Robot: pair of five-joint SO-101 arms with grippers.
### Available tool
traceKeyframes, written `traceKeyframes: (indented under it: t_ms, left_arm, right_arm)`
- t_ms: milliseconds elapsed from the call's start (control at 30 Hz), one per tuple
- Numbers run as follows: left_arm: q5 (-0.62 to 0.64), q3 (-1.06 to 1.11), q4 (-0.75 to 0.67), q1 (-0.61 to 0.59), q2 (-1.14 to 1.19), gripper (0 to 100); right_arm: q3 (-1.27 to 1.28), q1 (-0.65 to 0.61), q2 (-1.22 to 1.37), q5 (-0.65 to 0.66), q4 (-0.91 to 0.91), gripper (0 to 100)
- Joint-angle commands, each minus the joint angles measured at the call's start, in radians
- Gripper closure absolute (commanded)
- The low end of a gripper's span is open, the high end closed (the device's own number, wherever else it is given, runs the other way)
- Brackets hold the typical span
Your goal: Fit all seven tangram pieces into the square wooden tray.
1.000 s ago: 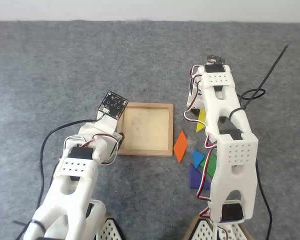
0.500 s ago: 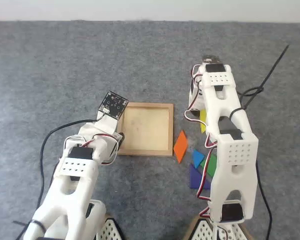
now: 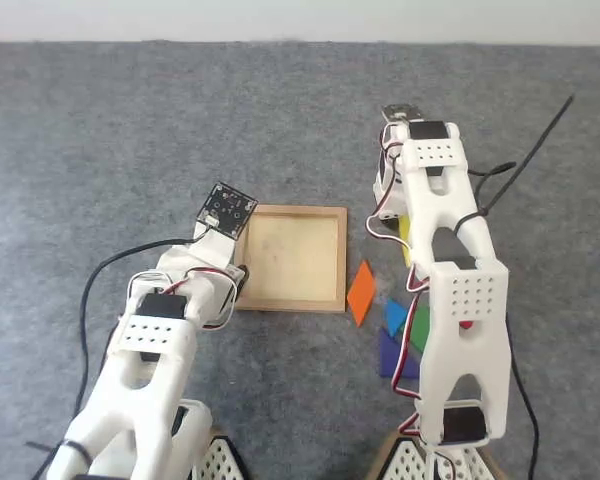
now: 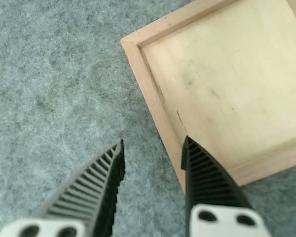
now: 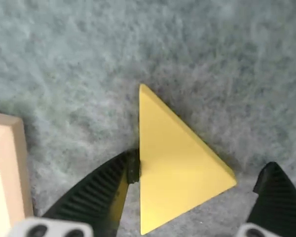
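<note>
High view: right arm point(image 3: 438, 190) has stretched further toward the far edge of the desk point(image 3: 130, 120); left arm point(image 3: 160, 340) unmoved, left jaws spread over the tray point(image 4: 153, 94) rim. Right wrist view: right jaws spread around the yellow triangle point(image 5: 172, 168), flat on the desk beside the tray, one touching its edge. Likely pre-grasp; tray empty.

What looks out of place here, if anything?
Nothing looks damaged. The wooden tray holds no pieces; the orange piece and others lie loose beside it, the yellow triangle inside the open right gripper.
</note>
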Motion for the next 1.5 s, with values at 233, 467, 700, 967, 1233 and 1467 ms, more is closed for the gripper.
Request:
traceKeyframes:
  t_ms: [233,467,700,967,1233,1467]
  left_arm:
    - [-0.008,-0.012,0.003,-0.006,-0.035,82]
    - [-0.008,-0.012,0.003,-0.006,-0.035,82]
    - [-0.008,-0.012,0.003,-0.006,-0.035,82]
    - [-0.008,-0.012,0.003,-0.006,-0.035,82]
    - [-0.008,-0.012,0.003,-0.006,-0.035,82]
    - [-0.008,-0.012,0.003,-0.006,-0.035,82]
  right_arm:
    - [-0.258,0.012,0.134,0.008,0.145,74.5]
    - [-0.290,0.015,0.153,-0.014,0.166,71.6]
    - [-0.338,0.038,0.119,-0.041,0.229,68.1]
    - [-0.348,0.050,0.114,-0.144,0.245,57.8]
    - [-0.330,0.024,0.189,-0.222,0.232,69.8]
    - [-0.371,0.025,0.203,-0.212,0.242,72.8]
